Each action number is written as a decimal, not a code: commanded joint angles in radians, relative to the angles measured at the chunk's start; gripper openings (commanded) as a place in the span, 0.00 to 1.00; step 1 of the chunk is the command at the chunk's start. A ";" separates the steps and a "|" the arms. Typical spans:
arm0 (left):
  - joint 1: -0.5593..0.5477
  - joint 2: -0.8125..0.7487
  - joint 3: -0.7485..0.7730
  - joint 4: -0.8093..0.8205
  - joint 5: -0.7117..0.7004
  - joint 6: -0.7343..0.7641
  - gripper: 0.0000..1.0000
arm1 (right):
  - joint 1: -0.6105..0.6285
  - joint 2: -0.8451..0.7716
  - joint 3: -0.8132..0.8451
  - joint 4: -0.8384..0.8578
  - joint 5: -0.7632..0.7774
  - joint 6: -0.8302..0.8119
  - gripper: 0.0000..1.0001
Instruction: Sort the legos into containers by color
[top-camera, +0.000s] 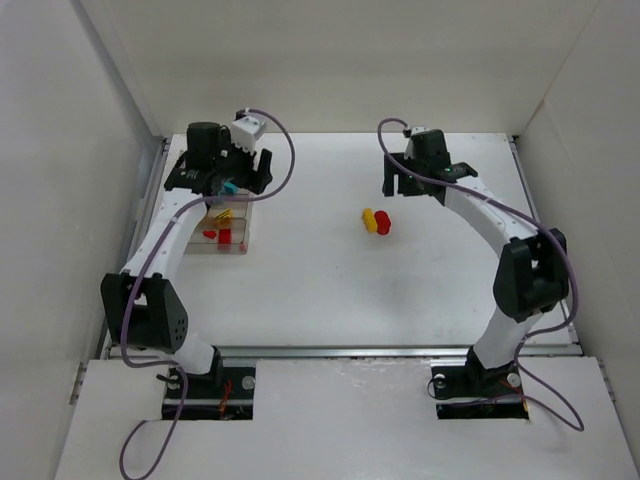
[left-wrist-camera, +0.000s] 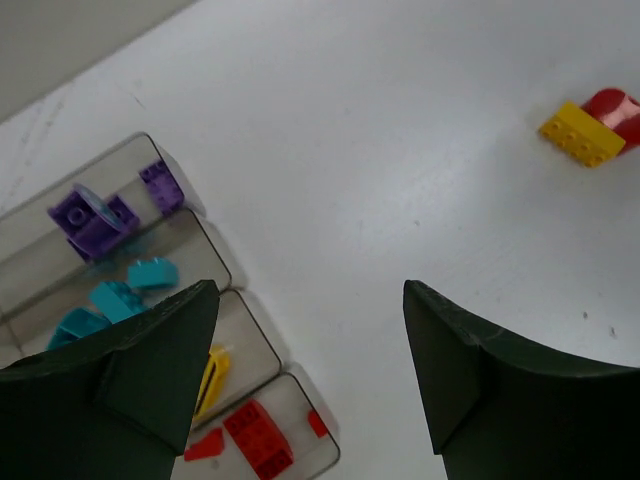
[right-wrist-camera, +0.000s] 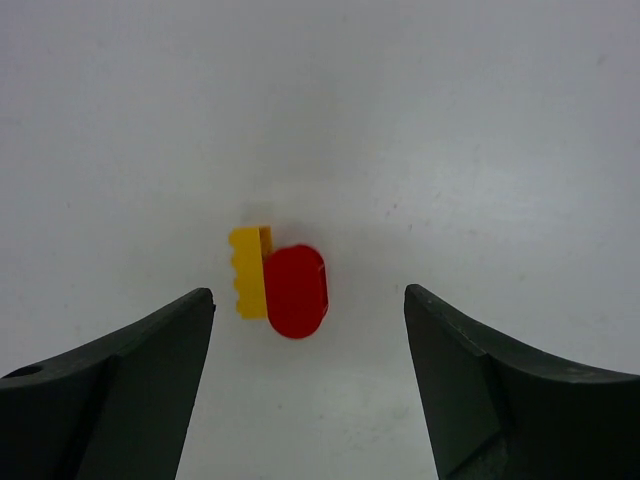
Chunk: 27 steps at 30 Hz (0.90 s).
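The containers are one clear tray (top-camera: 246, 236) of narrow compartments at the left. In the left wrist view the tray (left-wrist-camera: 185, 250) holds purple legos (left-wrist-camera: 95, 215), cyan legos (left-wrist-camera: 125, 295), a yellow piece (left-wrist-camera: 212, 378) and red legos (left-wrist-camera: 258, 440), each colour in its own compartment. A yellow brick (right-wrist-camera: 247, 272) snapped to a rounded red brick (right-wrist-camera: 296, 290) lies on the table (top-camera: 376, 221). My right gripper (right-wrist-camera: 308, 300) hangs open just above and behind this pair, touching nothing. My left gripper (left-wrist-camera: 310, 325) is open and empty over the tray's right edge.
White walls enclose the table on the left, back and right. The left arm's gripper (top-camera: 222, 172) covers the far end of the tray; the right arm's gripper (top-camera: 412, 178) hangs near the back. A metal rail (top-camera: 340, 351) runs along the table's near edge.
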 joint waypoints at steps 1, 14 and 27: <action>0.003 -0.121 -0.098 -0.004 0.016 -0.030 0.71 | 0.011 0.037 -0.022 -0.108 -0.040 0.080 0.82; 0.003 -0.377 -0.344 0.030 -0.025 -0.052 0.71 | 0.051 0.257 0.140 -0.221 -0.001 0.022 0.76; 0.003 -0.376 -0.355 0.068 -0.047 -0.062 0.71 | 0.051 0.160 -0.008 -0.228 -0.077 -0.099 0.82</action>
